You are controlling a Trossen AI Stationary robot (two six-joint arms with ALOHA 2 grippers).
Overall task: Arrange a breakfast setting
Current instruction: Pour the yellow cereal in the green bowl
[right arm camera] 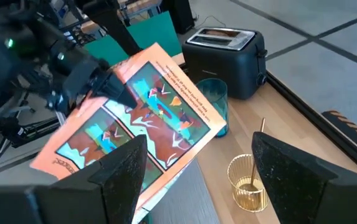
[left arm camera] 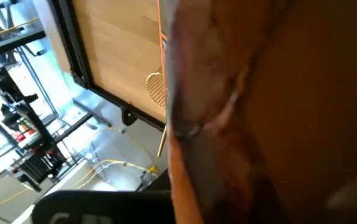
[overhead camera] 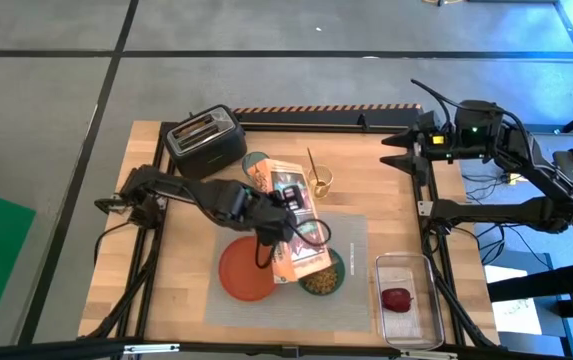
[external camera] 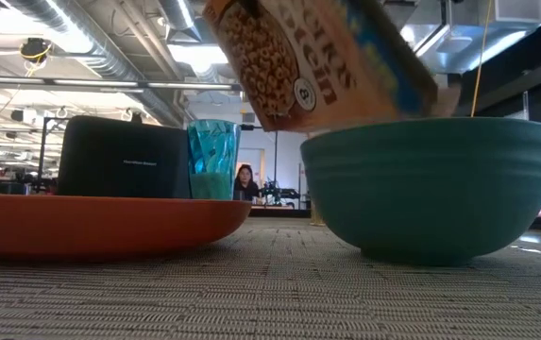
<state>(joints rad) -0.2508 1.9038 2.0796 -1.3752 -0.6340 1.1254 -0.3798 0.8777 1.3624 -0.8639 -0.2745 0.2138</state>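
1. Cereal box point(overhead camera: 294, 220), orange with bright printing, is tilted over the teal bowl point(overhead camera: 323, 275), its lower end right above the rim, with cereal visible inside the bowl.
2. The left gripper point(overhead camera: 271, 212) is clenched on the cereal box, near the centre of the table; the left wrist view is almost filled by the box's side.
3. The bowl sits on the grey placemat point(overhead camera: 351, 240), touching or just beside the orange plate point(overhead camera: 243, 272) at the plate's 3 o'clock.
4. The green-tinted glass point(right arm camera: 214, 102) stands at about 12 o'clock from the plate, partly hidden by the box, with the black toaster point(overhead camera: 204, 138) beyond it at 11 o'clock.
5. A gold wire holder point(overhead camera: 320, 183) with a thin gold stick in it stands at 12 o'clock from the bowl.
6. The small red fruit point(overhead camera: 396, 299) lies in the clear plastic tub point(overhead camera: 412, 266), at 3 o'clock from the bowl.
7. The right gripper point(overhead camera: 394, 150) waits with its fingers spread, holding nothing, at the table's 2 o'clock corner.
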